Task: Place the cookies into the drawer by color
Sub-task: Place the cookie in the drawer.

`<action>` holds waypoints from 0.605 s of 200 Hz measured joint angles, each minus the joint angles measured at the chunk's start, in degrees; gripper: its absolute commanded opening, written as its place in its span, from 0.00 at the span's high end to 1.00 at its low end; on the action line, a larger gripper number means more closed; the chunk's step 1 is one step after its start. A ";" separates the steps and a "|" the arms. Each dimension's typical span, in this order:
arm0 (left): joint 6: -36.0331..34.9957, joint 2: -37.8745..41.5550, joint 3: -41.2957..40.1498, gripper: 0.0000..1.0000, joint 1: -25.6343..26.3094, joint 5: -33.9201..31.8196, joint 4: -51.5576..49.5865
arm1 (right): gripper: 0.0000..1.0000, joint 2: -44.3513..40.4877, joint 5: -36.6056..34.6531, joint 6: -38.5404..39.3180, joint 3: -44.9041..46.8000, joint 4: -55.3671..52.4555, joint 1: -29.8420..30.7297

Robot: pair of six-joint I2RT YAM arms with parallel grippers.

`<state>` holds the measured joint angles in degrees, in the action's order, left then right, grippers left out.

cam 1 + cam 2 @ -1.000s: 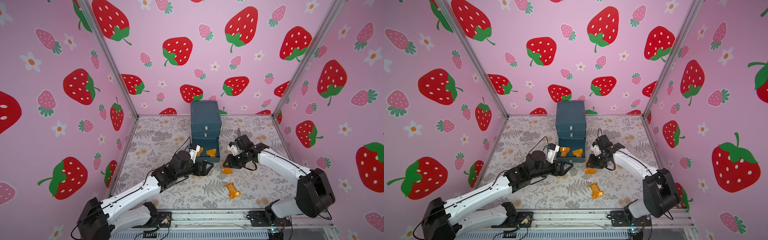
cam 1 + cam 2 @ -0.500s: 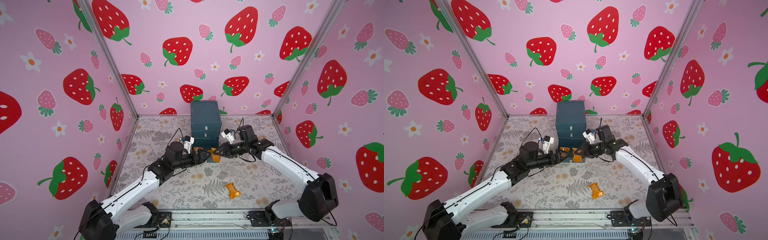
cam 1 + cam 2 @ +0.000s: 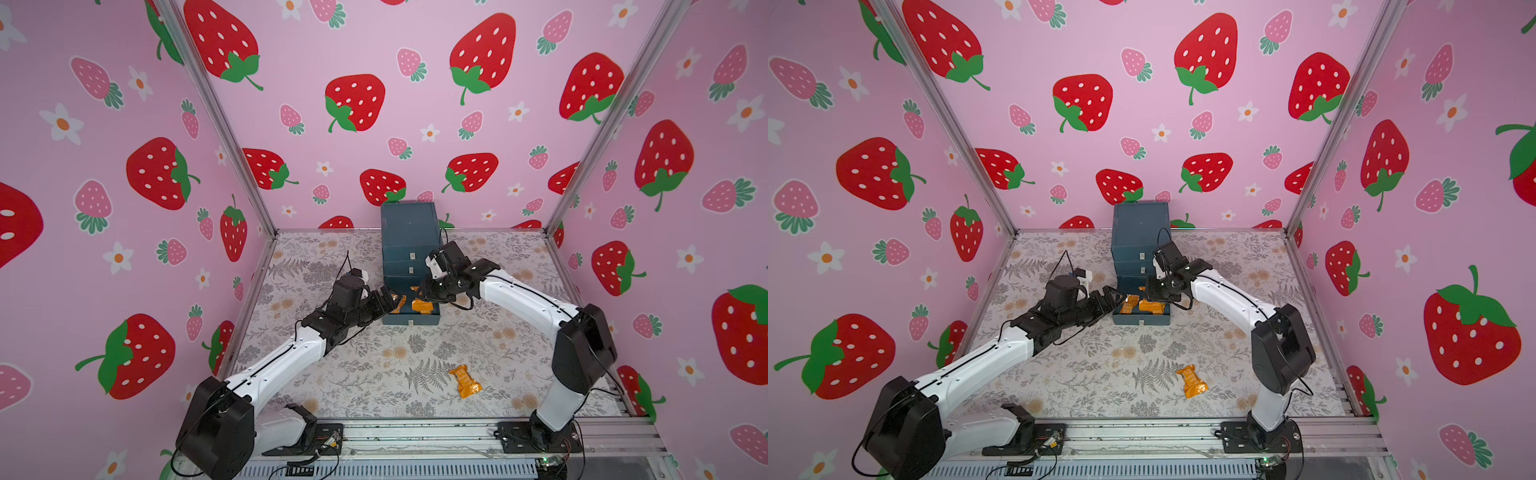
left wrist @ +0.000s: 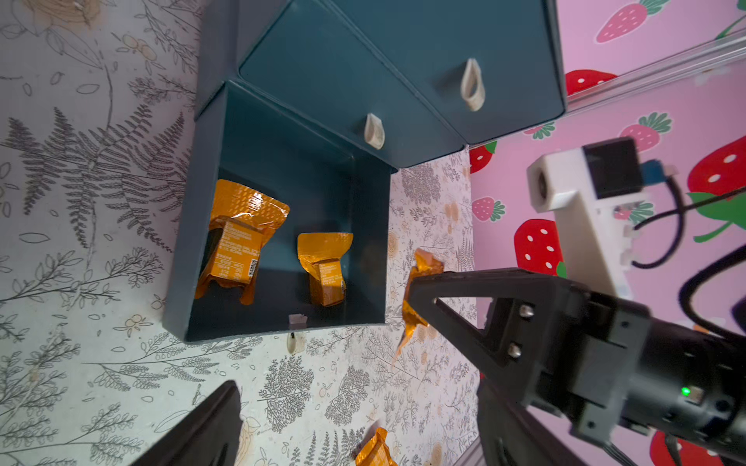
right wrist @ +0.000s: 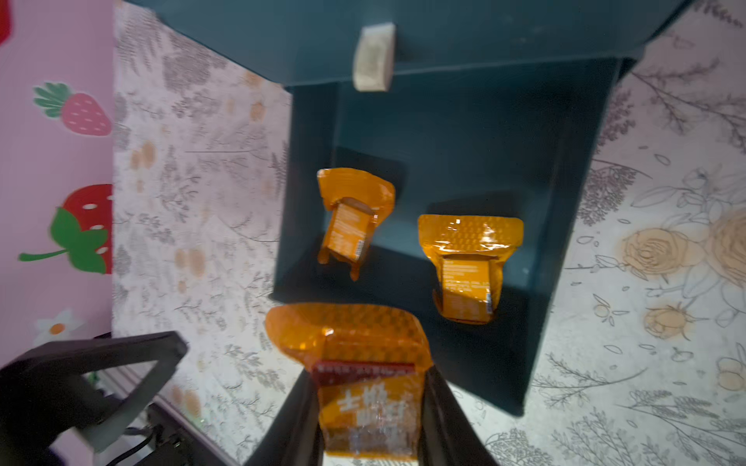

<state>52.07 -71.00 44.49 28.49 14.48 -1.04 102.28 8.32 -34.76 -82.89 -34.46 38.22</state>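
Orange foil shows in four places. At the middle of the desk's (image 3: 365, 374) back edge stands the cabinet (image 3: 409, 232), with its two upper drawers shut and the bottom drawer (image 3: 411, 321) pulled out toward the front edge. On that drawer's floor lie a cookie (image 4: 238, 242) leaning by the left wall and a second cookie (image 4: 325, 266) nearer the right wall, apart from each other. The right gripper (image 5: 365, 387) is clenched on a third cookie (image 5: 355, 339), its fingers (image 5: 442, 407) pressing the wrapper's two sides. It holds the packet raised at the drawer's right side. Whether it hangs over the inside or just beside the wall I cannot tell. The left gripper (image 3: 392, 300) hovers at the drawer's left wall with fingers spread wide, grasping nothing. A fourth cookie (image 3: 466, 381) lies alone on the desk near the front edge, right of centre, well apart from both arms.
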 measured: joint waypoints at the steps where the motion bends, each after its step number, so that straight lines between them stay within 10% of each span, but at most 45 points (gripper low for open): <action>1: -0.04 -0.09 0.00 0.07 0.00 0.00 0.02 | 0.71 0.22 -0.04 -0.02 -0.02 0.00 0.00; 121: -5.33 -7.48 -0.52 0.09 0.02 -2.47 0.94 | 0.68 16.57 -6.47 -3.17 -6.32 4.11 1.88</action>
<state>46.74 -78.48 43.97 28.51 12.01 -0.10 118.85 1.85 -37.93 -89.21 -30.35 40.10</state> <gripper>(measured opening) 0.909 0.357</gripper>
